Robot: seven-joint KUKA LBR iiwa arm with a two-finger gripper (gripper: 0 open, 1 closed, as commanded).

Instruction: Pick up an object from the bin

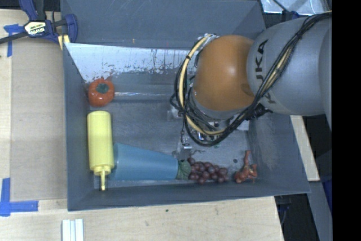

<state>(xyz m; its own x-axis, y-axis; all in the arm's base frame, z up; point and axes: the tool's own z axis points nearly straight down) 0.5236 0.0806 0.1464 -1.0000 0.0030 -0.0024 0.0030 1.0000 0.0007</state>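
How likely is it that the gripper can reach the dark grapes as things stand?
Probably yes: the gripper is close beside the grapes, and nothing lies on them, though the blue cone and the bin wall flank them.

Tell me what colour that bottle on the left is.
The bottle is yellow; camera view.

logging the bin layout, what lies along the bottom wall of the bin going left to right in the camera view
yellow bottle → blue cone lying on its side → bunch of dark grapes → small reddish-orange thing. The tomato lies farther up, just above the bottle, so it is left out of the order.
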